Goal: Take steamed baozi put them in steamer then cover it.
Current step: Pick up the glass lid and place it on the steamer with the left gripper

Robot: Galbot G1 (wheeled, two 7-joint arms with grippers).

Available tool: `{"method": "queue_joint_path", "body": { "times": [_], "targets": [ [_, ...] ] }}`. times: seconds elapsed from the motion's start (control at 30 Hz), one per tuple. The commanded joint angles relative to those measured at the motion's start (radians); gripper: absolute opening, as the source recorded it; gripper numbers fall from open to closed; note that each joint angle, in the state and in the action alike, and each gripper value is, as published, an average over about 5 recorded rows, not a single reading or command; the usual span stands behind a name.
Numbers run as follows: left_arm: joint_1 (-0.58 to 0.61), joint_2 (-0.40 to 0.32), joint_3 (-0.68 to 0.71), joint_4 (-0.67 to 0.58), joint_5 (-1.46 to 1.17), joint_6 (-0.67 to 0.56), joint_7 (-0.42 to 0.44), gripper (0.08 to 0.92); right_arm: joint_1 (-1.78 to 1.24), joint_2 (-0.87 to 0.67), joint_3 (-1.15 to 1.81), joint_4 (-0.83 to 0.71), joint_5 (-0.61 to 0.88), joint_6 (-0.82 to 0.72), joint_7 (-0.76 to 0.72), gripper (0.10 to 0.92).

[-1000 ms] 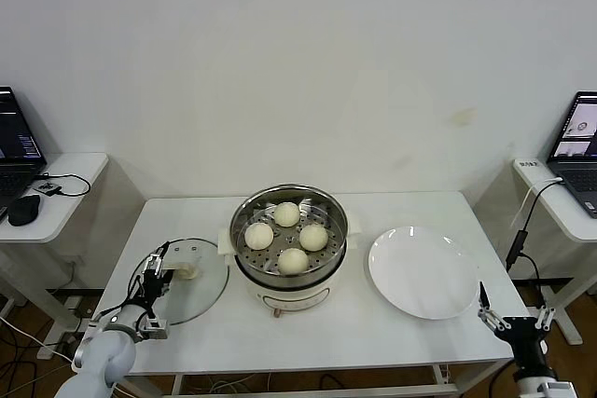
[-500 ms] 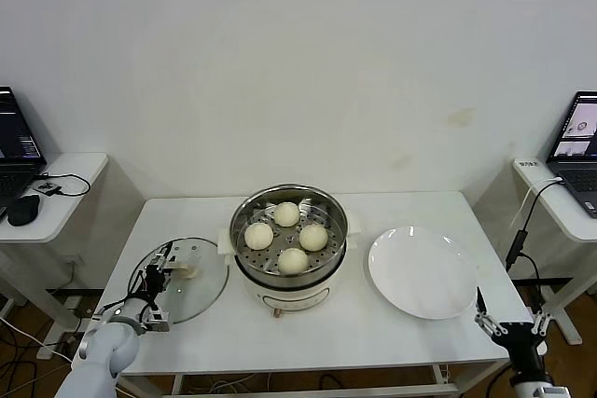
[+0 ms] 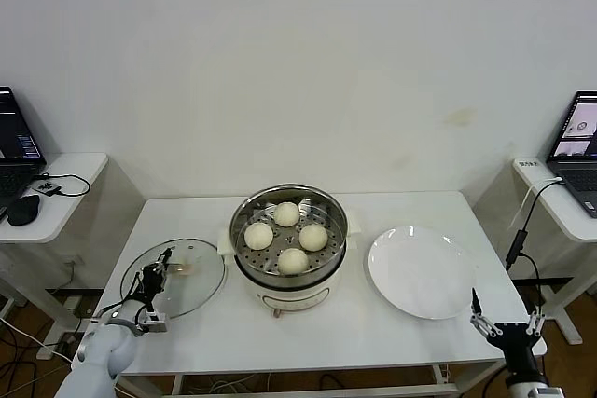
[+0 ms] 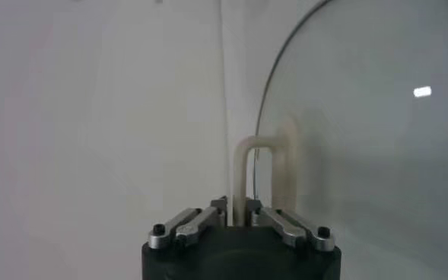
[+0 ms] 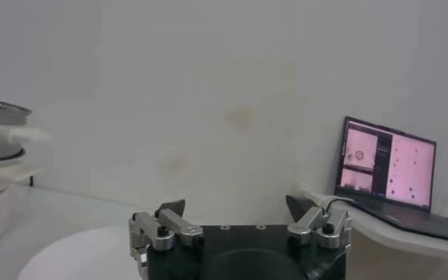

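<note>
Glass cover [image 3: 177, 279] gripped, flat, table edge [image 3: 308, 358]

Four steamed baozi [image 3: 287, 237] in the open steamer [image 3: 288, 240]; left gripper [image 3: 157, 279] clamped on the cover [image 3: 174, 277].

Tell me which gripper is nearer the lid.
Left. The left gripper is shut on the lid handle, at the table's left; the right gripper hangs open beyond the plate, far right.
</note>
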Motion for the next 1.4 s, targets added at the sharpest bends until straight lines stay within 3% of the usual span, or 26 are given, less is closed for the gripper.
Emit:
{"method": "queue_joint_path", "body": {
  "times": [0.03,0.2,0.5,0.77,0.97,1.13,1.27,1.4],
  "targets": [
    [0.098,0.020,-0.064,-0.179,-0.034,0.058,-0.037,0.141,0.000,-0.003,-0.007,-0.001,-0.012,0.005,0.000,0.823],
    [0.189,0.032,-0.124,-0.364,-0.048,0.152,0.006,0.141,0.000,-0.006,-0.018,0.004,-0.018,0.007,-0.001,0.823],
    [0.318,0.053,-0.232,-0.667,-0.052,0.282,0.159,0.141,0.002,-0.027,-0.039,0.008,-0.026,0.010,-0.002,0.823],
    [0.335,0.092,-0.187,-0.850,-0.163,0.359,0.229,0.141,0.000,-0.032,-0.062,0.011,-0.057,0.010,0.008,0.823],
    [0.289,0.153,-0.060,-0.890,-0.278,0.431,0.225,0.141,0.004,-0.008,-0.091,-0.003,-0.138,0.030,0.029,0.823],
    [0.179,0.179,0.099,-0.845,-0.283,0.465,0.206,0.141,0.022,0.034,-0.126,-0.024,-0.185,0.025,0.050,0.823],
    [0.075,0.147,0.237,-0.812,-0.248,0.524,0.230,0.141,0.041,0.069,-0.149,-0.050,-0.242,0.020,0.077,0.823],
    [-0.027,0.060,0.337,-0.772,-0.150,0.578,0.284,0.141,0.051,0.099,-0.151,-0.071,-0.294,0.014,0.116,0.823]
  ]
}}
